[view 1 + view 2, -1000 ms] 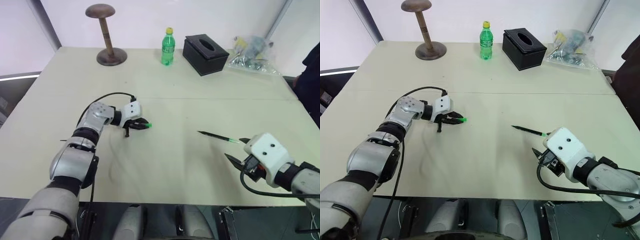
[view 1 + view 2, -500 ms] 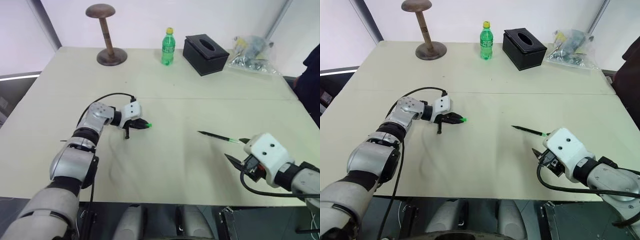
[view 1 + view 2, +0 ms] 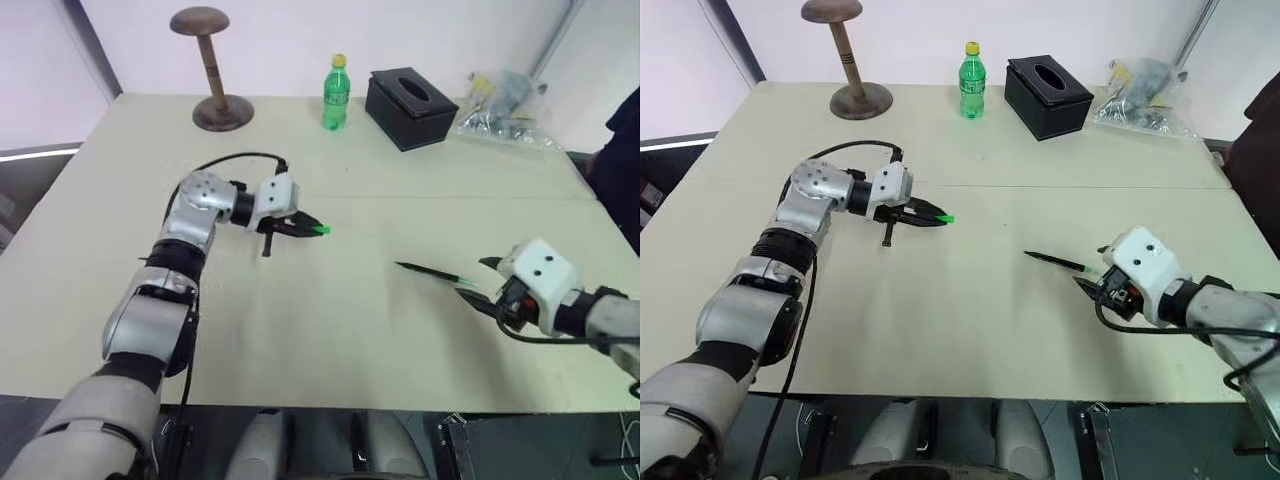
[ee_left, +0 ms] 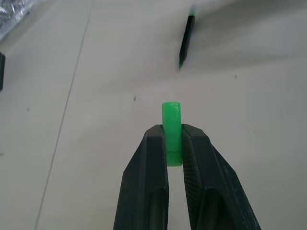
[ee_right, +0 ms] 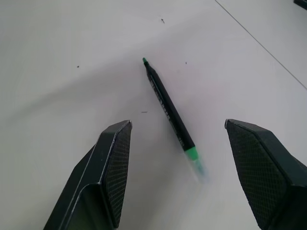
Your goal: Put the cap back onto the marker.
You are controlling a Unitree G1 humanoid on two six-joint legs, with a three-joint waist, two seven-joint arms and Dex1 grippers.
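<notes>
The left pincer (image 3: 308, 229) is clamped on the cap (image 4: 171, 129), lifted clear of the tabletop (image 3: 330, 310), and the little green piece sits pinched between the two black fingers (image 4: 148, 167) with about half of it poking out past the tips. Over on the right, the right pincer (image 5: 192, 158) hangs wide apart with nothing in it, its fingers straddling the marker (image 5: 168, 109), which lies flat on the tabletop with its green end nearest that pincer and its dark body running away from it. Now, how do these two handle? The cap looks like hard, smooth plastic, feather-light, so it could twist or squirt out if the squeeze is off-centre; the grip on its rear half leaves the other end free, which is probably what it needs, though which end is the open one I can't tell. The marker looks stiff, slim and light, round enough to roll away from a clumsy touch. My call: take it across the middle of the barrel, well back from the green tip, so that end stays exposed for the cap and the pen doesn't pivot when pushed.
</notes>
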